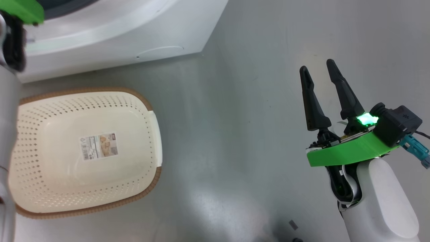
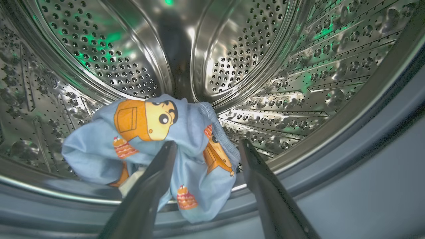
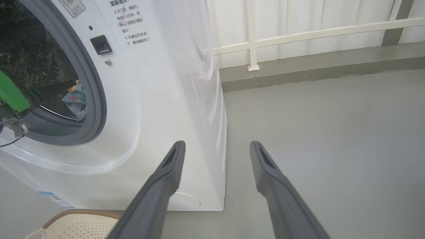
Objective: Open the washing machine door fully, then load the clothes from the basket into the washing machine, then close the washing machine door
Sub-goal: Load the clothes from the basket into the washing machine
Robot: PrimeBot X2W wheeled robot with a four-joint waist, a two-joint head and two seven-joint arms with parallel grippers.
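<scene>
Light-blue clothes (image 2: 146, 132) with orange cartoon prints lie bunched at the front lip of the steel drum (image 2: 252, 49), one fold hanging over the grey gasket (image 2: 365, 159). My left gripper (image 2: 207, 143) reaches into the washing machine (image 3: 159, 99), open, its fingers spread to either side of the cloth's right part. The clothes (image 3: 74, 96) also show through the opening in the right wrist view. The cream basket (image 1: 33, 134) sits on the floor before the machine with a bare bottom. My right gripper (image 1: 317, 65) hovers open over the floor at the right. The washing machine door is out of view.
Grey floor spreads to the right of the machine (image 1: 117, 33). A white railing and wall (image 3: 298, 33) stand behind it. My left forearm (image 1: 8, 117) runs up the left edge beside the basket. A round white cap (image 3: 182, 200) sits low on the machine front.
</scene>
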